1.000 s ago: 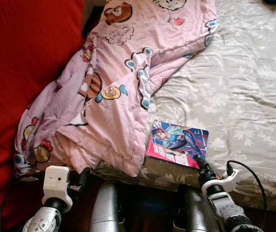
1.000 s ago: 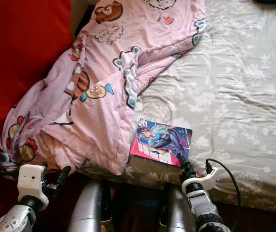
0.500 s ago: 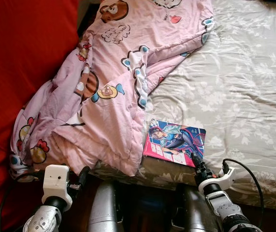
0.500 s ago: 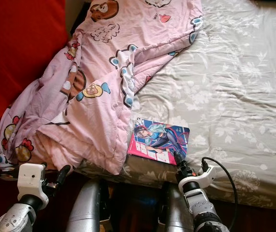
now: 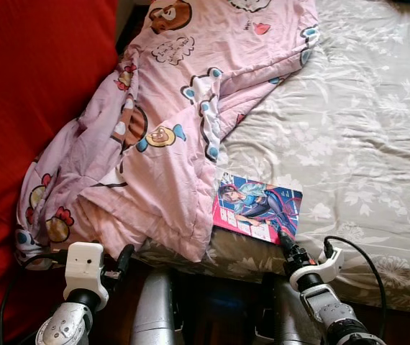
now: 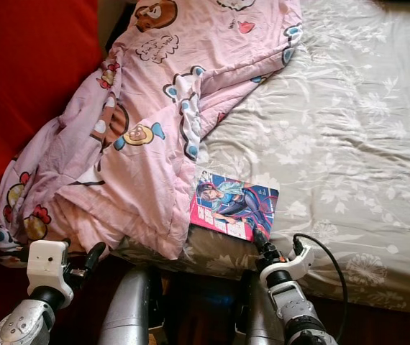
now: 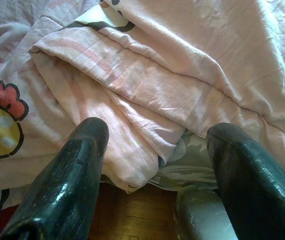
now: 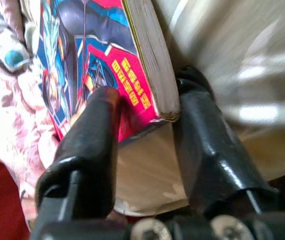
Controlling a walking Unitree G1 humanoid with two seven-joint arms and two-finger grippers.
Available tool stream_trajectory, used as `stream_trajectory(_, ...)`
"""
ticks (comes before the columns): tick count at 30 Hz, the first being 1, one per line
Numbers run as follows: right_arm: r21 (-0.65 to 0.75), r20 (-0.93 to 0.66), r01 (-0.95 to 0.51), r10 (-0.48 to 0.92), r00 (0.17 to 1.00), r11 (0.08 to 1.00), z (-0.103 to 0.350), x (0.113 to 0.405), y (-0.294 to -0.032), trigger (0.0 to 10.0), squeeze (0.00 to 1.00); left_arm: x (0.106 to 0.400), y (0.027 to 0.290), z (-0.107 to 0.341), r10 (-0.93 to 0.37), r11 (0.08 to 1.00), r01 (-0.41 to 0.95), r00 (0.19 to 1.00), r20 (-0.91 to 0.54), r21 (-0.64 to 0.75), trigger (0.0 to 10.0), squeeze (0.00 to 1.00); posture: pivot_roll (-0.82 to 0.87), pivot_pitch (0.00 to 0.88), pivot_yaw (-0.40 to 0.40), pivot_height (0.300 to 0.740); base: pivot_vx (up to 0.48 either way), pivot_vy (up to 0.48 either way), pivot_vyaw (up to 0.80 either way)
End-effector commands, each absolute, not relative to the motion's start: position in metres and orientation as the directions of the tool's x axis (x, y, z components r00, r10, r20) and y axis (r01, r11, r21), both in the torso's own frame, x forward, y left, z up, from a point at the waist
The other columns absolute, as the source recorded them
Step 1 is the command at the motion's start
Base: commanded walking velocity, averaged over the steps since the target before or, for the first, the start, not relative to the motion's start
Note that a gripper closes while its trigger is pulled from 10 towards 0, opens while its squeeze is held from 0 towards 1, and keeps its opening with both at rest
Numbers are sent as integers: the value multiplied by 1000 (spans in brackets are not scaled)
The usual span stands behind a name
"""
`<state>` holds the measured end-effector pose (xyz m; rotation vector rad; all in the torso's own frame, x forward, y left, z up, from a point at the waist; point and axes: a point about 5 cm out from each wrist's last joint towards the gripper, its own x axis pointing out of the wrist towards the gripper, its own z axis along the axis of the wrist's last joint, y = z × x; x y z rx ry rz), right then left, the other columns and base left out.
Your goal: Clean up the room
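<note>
My right gripper (image 5: 283, 237) is at the near edge of the bed (image 5: 363, 136), its two black fingers (image 8: 90, 145) closed around the near right corner of a comic book (image 5: 257, 208). In the right wrist view one finger lies against the bright pink-and-blue cover while the other sits behind the book's page edge, so the corner is pinched between them. The book lies flat on the grey flowered sheet, close to the near edge of the mattress, with its left side just beside the folded hem of a pink cartoon-print blanket (image 5: 176, 129).

That blanket is heaped over the left part of the bed, running from the far end down to the near edge, where it spills over the side. A red surface (image 5: 32, 93) stands to the left of it.

My left gripper (image 5: 122, 257) hangs low at the near left, below the drooping blanket; its fingers (image 7: 70, 180) are spread apart with nothing between them, pointing at the blanket's folded edge without touching it.
</note>
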<state>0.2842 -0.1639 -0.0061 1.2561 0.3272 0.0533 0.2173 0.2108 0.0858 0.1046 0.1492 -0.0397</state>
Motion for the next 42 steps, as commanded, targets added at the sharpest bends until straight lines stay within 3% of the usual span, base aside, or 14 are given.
stream_trajectory(1,941,-247,164,270,931,297,-15,275,-150,0,0,213,213,76,-13,993,34,982,-188,112,10000,0,238,324,67,600,0,0,0)
stream_trajectory(20,924,-219,131,218,951,358,-7,283,-163,0,0,228,208,69,-11,994,30,984,-178,105,10000,0,208,265,53,600,0,0,0)
stream_trajectory(25,904,-130,55,151,980,424,8,295,-179,0,0,239,204,58,-10,995,27,983,-186,93,10000,0,152,195,40,600,0,0,0)
stream_trajectory(29,905,-63,13,105,992,425,17,299,-190,0,0,246,200,55,-12,996,27,984,-179,82,10000,0,128,160,29,600,0,0,0)
stream_trajectory(31,863,-54,3,87,995,504,22,300,-197,0,0,253,197,50,-4,998,17,984,-177,68,10000,0,91,115,15,600,0,0,0)
stream_trajectory(35,822,-38,-14,79,996,569,25,297,-202,0,0,254,196,45,5,999,5,983,-186,53,10000,0,70,86,7,600,0,0,0)
stream_trajectory(36,776,-13,-26,59,998,630,30,293,-207,0,0,253,196,37,21,999,-15,979,-203,28,10000,0,47,52,-1,600,0,0,0)
stream_trajectory(38,761,-2,-30,48,999,648,32,291,-210,0,0,253,195,34,25,1000,-21,977,-210,19,10000,0,37,38,-5,600,0,0,0)
stream_trajectory(41,667,-11,11,-5,1000,745,41,286,-221,0,0,256,192,24,35,999,-41,971,-236,-18,10000,0,7,0,-14,600,0,0,0)
stream_trajectory(42,570,-74,72,-36,997,819,39,283,-224,0,0,256,192,18,34,999,-39,967,-251,-16,10000,0,-7,0,-21,600,0,0,0)
